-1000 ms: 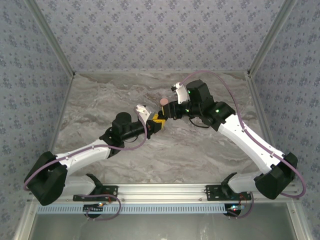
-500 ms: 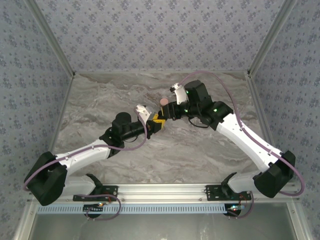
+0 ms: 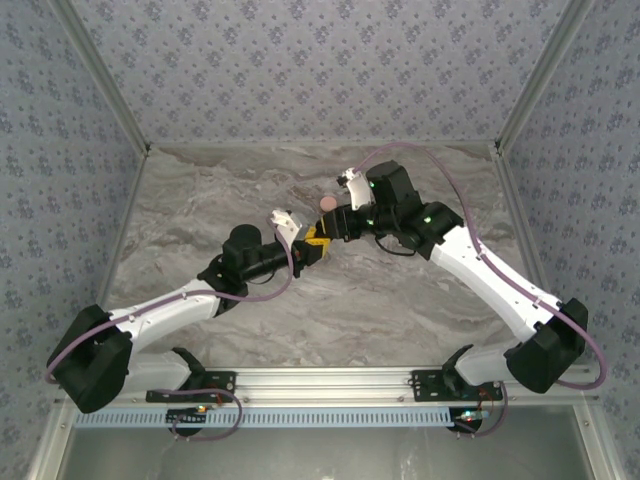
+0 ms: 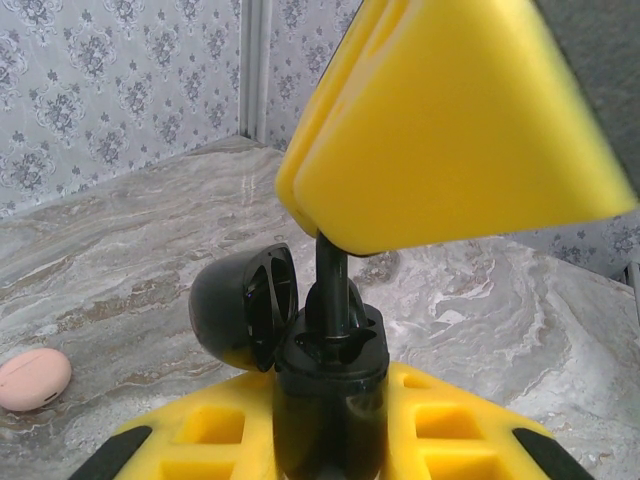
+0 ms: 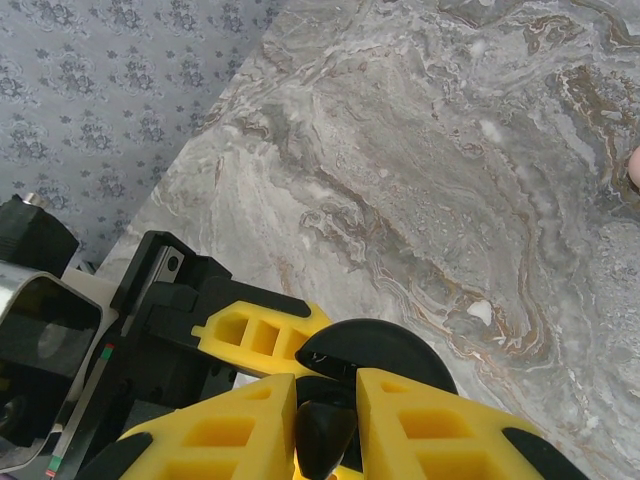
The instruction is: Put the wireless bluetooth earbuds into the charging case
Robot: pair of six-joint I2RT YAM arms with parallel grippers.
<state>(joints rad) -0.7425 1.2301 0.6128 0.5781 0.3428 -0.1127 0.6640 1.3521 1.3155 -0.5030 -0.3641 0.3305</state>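
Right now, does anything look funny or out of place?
Nothing looks broken or spilled. The left claw holds the black case with its lid open, and the right claw holds a black earbud at its opening. One pink rounded thing lies alone on the table.

The left arm (image 3: pixel 160 310) and right arm (image 3: pixel 490 275) share white shell links, black joint housings and bulky black bases. A pale purple cable (image 3: pixel 405 144) runs along each. Small green lights (image 3: pixel 437 219) dot the right arm. The left claw (image 3: pixel 316 244) and right claw (image 3: pixel 333 226) have yellow fingers (image 5: pixel 270 400) with rectangular pockets.
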